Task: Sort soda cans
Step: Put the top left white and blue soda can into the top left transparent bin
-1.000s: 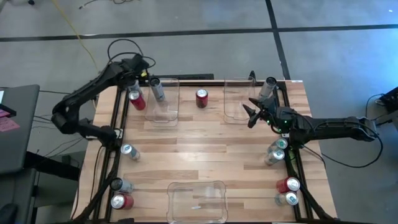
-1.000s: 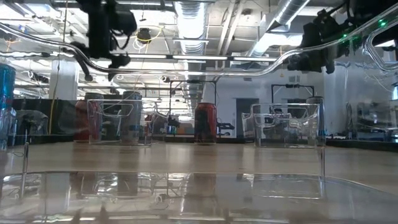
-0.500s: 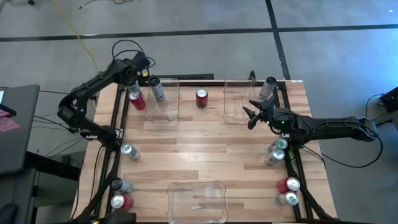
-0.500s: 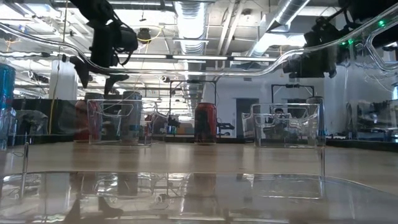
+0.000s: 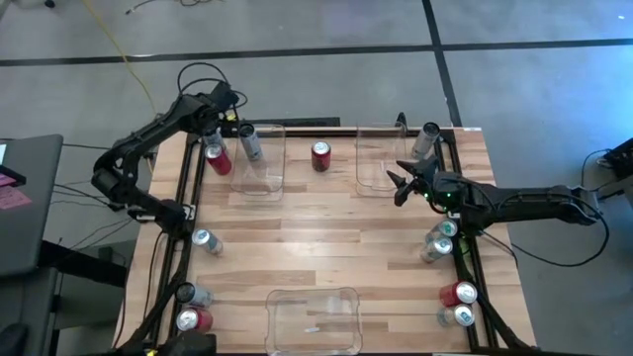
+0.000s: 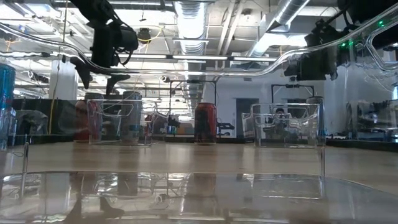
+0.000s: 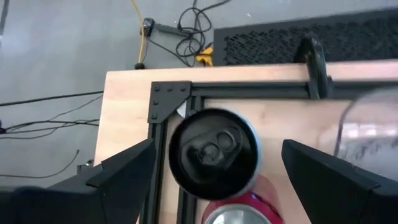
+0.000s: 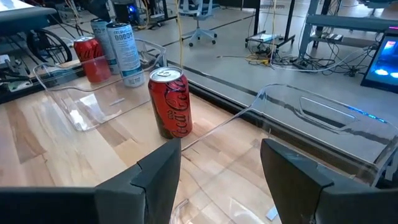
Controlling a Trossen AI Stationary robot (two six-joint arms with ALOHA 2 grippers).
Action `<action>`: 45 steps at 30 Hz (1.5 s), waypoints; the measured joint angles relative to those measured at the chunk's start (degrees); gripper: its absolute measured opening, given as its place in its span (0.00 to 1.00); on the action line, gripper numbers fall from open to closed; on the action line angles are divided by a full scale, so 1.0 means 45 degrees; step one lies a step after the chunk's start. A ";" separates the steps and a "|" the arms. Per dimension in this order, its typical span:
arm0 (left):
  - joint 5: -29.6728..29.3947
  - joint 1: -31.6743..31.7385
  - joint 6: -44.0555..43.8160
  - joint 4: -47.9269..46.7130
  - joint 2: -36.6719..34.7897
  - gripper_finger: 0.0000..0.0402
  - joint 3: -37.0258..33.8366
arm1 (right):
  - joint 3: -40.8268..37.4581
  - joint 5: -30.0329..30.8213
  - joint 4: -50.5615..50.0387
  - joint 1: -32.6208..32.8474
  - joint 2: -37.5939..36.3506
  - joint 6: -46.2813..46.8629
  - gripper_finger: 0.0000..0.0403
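Note:
A dark grey soda can (image 7: 216, 154) stands upright at the table's far left corner, with a red can (image 7: 239, 213) right beside it. My left gripper (image 7: 217, 177) hangs open above the dark can, one finger on each side, touching nothing. A silver-blue can (image 5: 249, 142) stands in the far left clear bin (image 5: 262, 176). Another red can (image 8: 169, 102) stands upright on the table between the two far bins. My right gripper (image 8: 217, 171) is open in the air at the far right bin (image 5: 376, 163) and faces this red can.
A third clear bin (image 5: 315, 318) sits at the near edge. Loose cans stand along the left rail (image 5: 205, 239), (image 5: 193, 307) and the right rail (image 5: 440, 239), (image 5: 457, 303). One more can (image 5: 427, 138) stands at the far right corner. The table's middle is bare wood.
My left gripper has moved a little down and toward the far left corner, over the dark can, then stayed still for the last half second. Its fingers have stayed open. My right gripper has tipped slightly in place.

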 joint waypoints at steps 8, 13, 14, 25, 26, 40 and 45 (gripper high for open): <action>-0.0070 -0.0005 -0.1082 -0.0311 0.0000 0.85 0.0000 | 0.0000 0.0002 0.0000 0.0000 -0.0003 0.0003 0.60; -0.0197 -0.0010 -0.1634 -0.0344 0.0000 0.85 0.0000 | 0.0000 0.0002 -0.0004 0.0000 0.0000 0.0193 0.60; -0.0267 -0.0010 -0.1796 -0.0284 0.0009 0.85 0.0000 | 0.0000 0.0000 0.0000 0.0000 -0.0002 0.0202 0.60; -0.0430 -0.0019 -0.3375 0.0142 0.0044 0.85 -0.0124 | 0.0000 -0.0012 0.0051 0.0000 0.0000 0.0236 0.60; -0.0441 -0.0019 -0.3515 0.0254 0.0044 0.85 -0.0256 | 0.0000 -0.0016 0.0087 0.0000 -0.0004 0.0236 0.60; -0.0978 -0.0221 -0.4344 0.0603 0.0049 0.85 -0.0828 | 0.0000 -0.0556 0.0204 0.0681 0.0000 0.0235 0.60; -0.1092 -0.0228 -0.4795 0.0821 0.0049 0.85 -0.0831 | 0.0000 -0.0558 0.0204 0.0844 0.0000 0.0226 0.60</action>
